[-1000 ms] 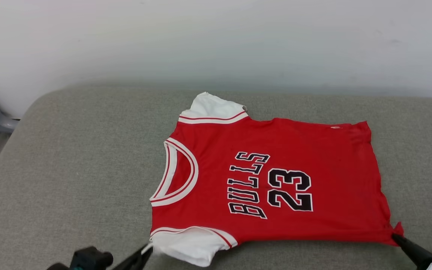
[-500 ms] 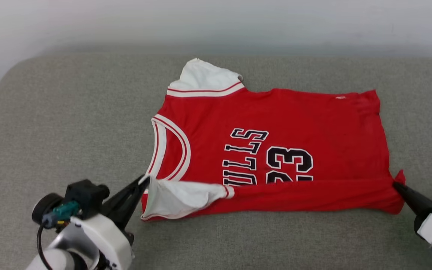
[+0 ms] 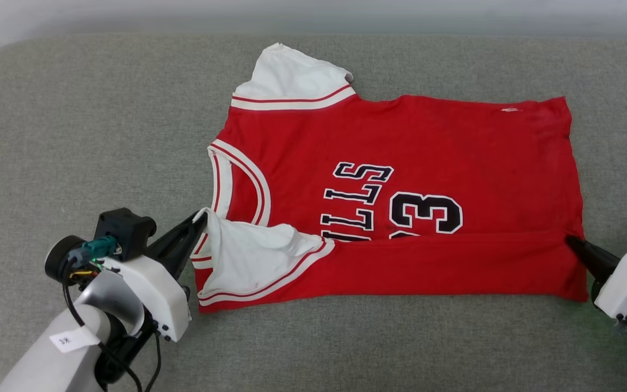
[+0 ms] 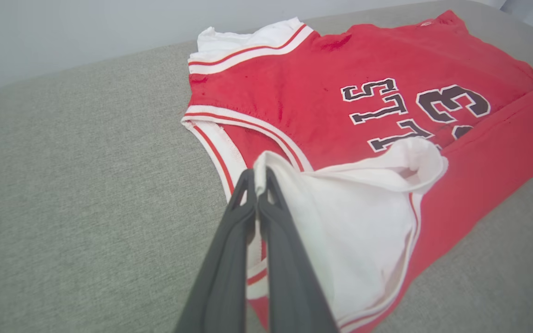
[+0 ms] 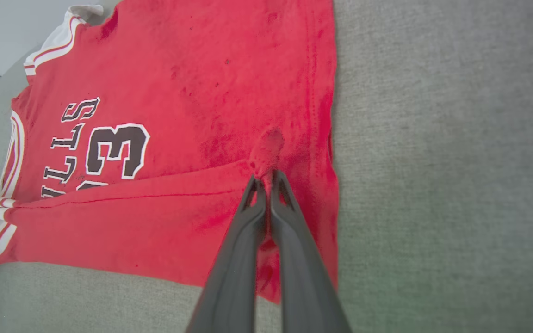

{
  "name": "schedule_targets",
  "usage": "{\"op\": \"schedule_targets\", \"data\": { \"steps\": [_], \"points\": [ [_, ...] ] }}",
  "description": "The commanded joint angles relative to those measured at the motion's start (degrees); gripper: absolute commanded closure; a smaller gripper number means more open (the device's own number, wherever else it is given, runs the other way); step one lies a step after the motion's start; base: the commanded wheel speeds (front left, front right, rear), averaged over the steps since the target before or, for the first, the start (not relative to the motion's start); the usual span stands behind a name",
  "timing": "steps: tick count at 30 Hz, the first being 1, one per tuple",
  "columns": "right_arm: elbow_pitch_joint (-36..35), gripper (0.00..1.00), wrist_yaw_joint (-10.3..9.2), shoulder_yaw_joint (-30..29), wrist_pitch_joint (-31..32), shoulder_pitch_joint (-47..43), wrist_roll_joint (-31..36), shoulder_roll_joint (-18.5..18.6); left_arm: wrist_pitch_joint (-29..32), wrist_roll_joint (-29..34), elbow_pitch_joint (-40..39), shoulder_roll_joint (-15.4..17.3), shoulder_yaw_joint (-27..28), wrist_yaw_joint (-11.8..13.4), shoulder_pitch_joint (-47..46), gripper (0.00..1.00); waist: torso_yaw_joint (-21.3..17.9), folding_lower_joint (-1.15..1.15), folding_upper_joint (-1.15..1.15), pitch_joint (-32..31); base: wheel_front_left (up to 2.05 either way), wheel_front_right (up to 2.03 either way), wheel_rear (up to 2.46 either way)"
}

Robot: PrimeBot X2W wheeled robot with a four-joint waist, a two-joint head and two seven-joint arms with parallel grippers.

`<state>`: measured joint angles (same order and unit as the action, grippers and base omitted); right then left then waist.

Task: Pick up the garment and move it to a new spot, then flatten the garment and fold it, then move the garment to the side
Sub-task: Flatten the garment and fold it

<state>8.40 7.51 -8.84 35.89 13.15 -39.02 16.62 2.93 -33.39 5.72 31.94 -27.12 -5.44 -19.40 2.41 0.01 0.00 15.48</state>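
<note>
Lying flat on the grey cushion [image 3: 74, 136], the shirt [image 3: 400, 141] has its near edge folded up over part of the print [image 3: 425, 211]. The left gripper [image 3: 200, 215] pinches the white sleeve [image 3: 248, 256] tightly, and the right gripper [image 3: 568, 239] is clenched on the hem corner.

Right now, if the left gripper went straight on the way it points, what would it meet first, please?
The left gripper, shut on the shirt by its white sleeve, points at the striped collar; it would probably meet that first, though depth is unclear.
</note>
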Motion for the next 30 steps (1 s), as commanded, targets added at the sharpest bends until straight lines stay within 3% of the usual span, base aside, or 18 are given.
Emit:
{"op": "schedule_targets", "data": {
  "steps": [1, 11, 12, 13, 14, 15, 16, 23, 30],
  "points": [
    [0.5, 1.00, -0.05, 0.0, 0.5, 1.1, 1.0, -0.4, -0.3, 0.1, 1.3, -0.1, 0.0, -0.2, -1.5, 1.00, -0.2, -0.01, 0.00, 0.5, 0.00, 0.00, 0.00],
    [2.3, 1.00, -0.05, 0.6, 3.2, 3.5, 6.1, -1.7, -1.9, 1.1, 9.2, -2.3, -2.8, -1.0, -5.6, 1.00, -0.8, -0.01, 0.00, 1.9, 0.00, 0.00, 0.00],
    [2.3, 0.96, -0.05, 0.6, 2.7, 3.7, 6.7, -1.7, -2.0, 1.0, 9.9, -2.6, -3.0, -1.1, -5.9, 1.00, -0.8, -0.01, 0.00, 1.8, 0.00, 0.00, 0.00],
    [2.1, 0.07, -0.05, 0.8, 2.2, 3.9, 7.0, -1.8, -1.9, 0.8, 10.8, -2.9, -3.1, -1.1, -6.0, 1.00, -0.8, -0.01, 0.00, 1.6, 0.00, 0.00, 0.00],
    [2.5, 0.00, -0.05, 0.6, 1.6, 4.0, 7.2, -2.3, -2.3, 1.2, 11.5, -2.9, -3.2, -1.0, -6.2, 0.62, -0.8, -0.01, 0.00, 1.3, 0.00, 0.00, 0.00],
    [2.4, 0.00, -0.05, 0.9, 1.3, 4.1, 7.5, -2.4, -2.8, 1.4, 12.0, -3.0, -3.2, -0.7, -6.4, 0.05, -0.8, -0.01, 0.00, 1.0, 0.00, 0.00, 0.00],
    [2.5, 0.00, -0.05, 0.9, 0.9, 4.3, 7.4, -2.5, -3.4, 1.4, 12.7, -3.3, -3.0, -0.3, -6.4, 0.00, -0.8, -0.01, 0.00, 0.6, 0.00, 0.00, 0.00],
    [0.1, 0.00, -0.05, 2.1, -2.5, 2.6, 8.4, -1.7, -7.3, 0.2, 14.3, -5.1, -1.2, 2.4, -4.3, 0.00, -0.3, -0.01, 0.00, -3.9, 0.00, 0.00, 0.00],
    [-5.4, 0.00, -0.05, 3.0, -2.5, -2.7, 12.3, -1.0, -7.3, -2.2, 8.8, -6.1, 0.9, 7.5, 1.0, 0.00, 0.0, -0.01, 0.00, -7.8, 0.00, 0.00, 0.00]
  ]
}}
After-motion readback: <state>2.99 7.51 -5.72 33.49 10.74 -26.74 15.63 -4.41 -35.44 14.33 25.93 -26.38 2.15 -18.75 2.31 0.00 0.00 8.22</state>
